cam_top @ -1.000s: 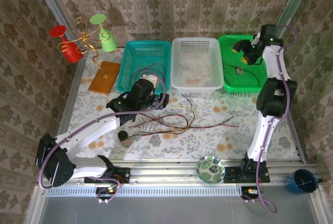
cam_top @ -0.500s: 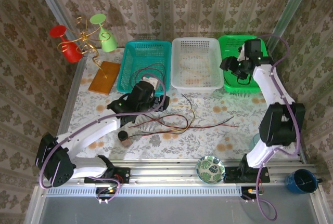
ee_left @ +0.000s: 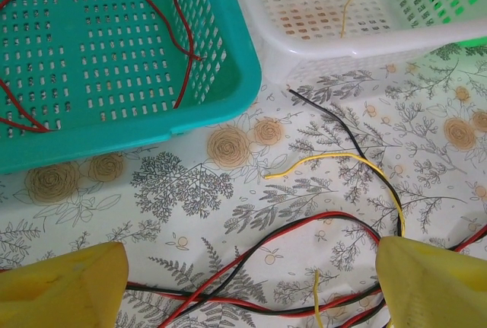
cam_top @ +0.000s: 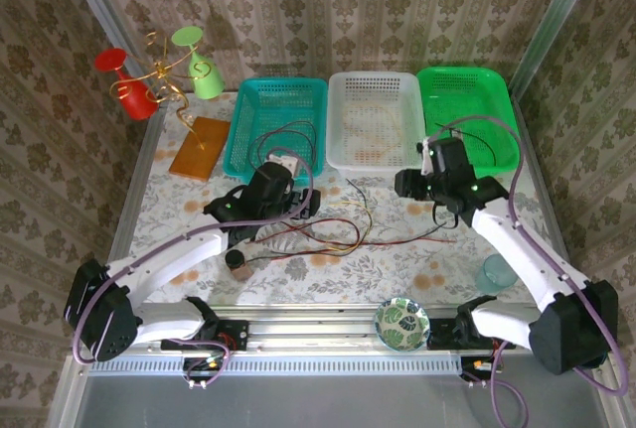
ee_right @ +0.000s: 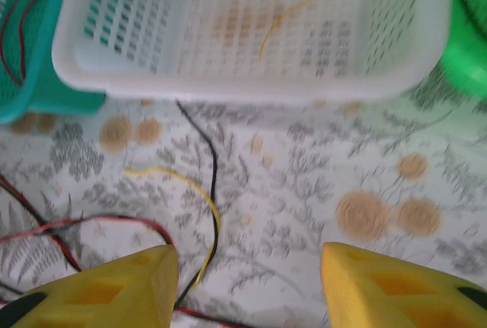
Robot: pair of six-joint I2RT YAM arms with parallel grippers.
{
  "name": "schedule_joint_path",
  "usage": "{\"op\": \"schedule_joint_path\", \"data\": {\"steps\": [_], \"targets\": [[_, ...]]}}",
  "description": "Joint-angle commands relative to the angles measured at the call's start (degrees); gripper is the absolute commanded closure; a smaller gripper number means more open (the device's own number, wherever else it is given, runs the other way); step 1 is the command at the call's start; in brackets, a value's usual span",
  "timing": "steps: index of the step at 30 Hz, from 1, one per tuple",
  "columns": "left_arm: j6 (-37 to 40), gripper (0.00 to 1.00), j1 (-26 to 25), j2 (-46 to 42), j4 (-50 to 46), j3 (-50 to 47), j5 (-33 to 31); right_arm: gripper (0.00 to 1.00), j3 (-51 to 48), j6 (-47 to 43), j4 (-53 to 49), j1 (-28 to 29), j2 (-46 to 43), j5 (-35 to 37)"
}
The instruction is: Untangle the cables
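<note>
Top external view: the right hand [cam_top: 409, 186], spread empty, has been brought from the green basket [cam_top: 467, 73] to the tangled cables [cam_top: 338, 237] on the counter [cam_top: 452, 271], the left hand [cam_top: 301, 200] likewise spread; another pick seems prepared.

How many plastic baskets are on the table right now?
3, in a row along the far edge: a teal basket on the left, a white basket in the middle, and a green basket on the right.

A teal basket [cam_top: 283, 83], a white basket [cam_top: 376, 76] and a green basket [cam_top: 462, 72] are sitting side by side at the far side. A wooden board [cam_top: 200, 147] is lying left of the teal one — a patterned bowl [cam_top: 401, 323] is resting at the near edge.
</note>
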Motion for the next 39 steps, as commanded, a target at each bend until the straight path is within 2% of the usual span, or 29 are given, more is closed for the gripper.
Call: {"op": "schedule_joint_path", "data": {"steps": [1, 4, 7, 9, 13, 17, 20, 24, 27, 30, 33, 39], "targets": [[-1.7, 0.15, -0.4, -1.1, 1.4, -1.4, 1.1, 0.5, -3.5, 7.2, 0.8, 2.9, -0.4, 1.3], [-2.0, 0.15, -0.4, -1.0, 1.7, -1.8, 1.3, 0.53, -5.9, 15.2, 3.0, 6.8, 1.4, -1.4], [-2.3, 0.15, -0.5, -1.3, 1.7, -2.2, 1.3, 0.54, -6.8, 19.1, 5.5, 12.2, 3.6, -0.7], [-2.6, 0.15, -0.5, -1.5, 1.6, -2.5, 1.4, 0.54, -7.2, 18.8, 7.6, 14.7, 5.5, -0.6], [-2.8, 0.15, -0.5, -2.1, 1.3, -3.1, 1.7, 0.58, -5.9, 17.9, 5.8, 15.6, 9.4, 1.8], [-2.6, 0.15, -0.4, -2.8, 0.7, -3.6, 1.6, 0.61, -3.4, 17.4, 4.1, 17.1, 12.7, -1.7], [-3.1, 0.14, 0.5, -3.7, -0.4, -3.7, 2.8, 0.6, -1.3, 9.9, 3.4, 19.4, 15.3, -3.8], [-5.9, 0.15, 4.8, -6.1, 0.0, -4.8, 11.7, 0.58, 0.5, -5.0, 1.9, 20.4, 16.4, -4.0], [-6.3, 0.15, 6.5, -9.2, 0.0, -6.3, 13.6, 0.57, -0.6, -16.0, 3.7, 21.9, 16.4, -4.1], [-7.1, 0.16, 8.7, -12.0, -1.3, -7.9, 14.6, 0.56, -0.9, -23.0, 5.0, 24.0, 17.5, -4.2], [-7.7, 0.16, 10.1, -14.9, -2.7, -9.3, 14.5, 0.56, -0.6, -27.0, 6.0, 25.6, 19.4, -3.8], [-8.7, 0.16, 11.4, -18.9, -4.3, -11.5, 14.2, 0.56, 2.3, -29.5, 5.3, 28.1, 24.5, -4.9]]}}
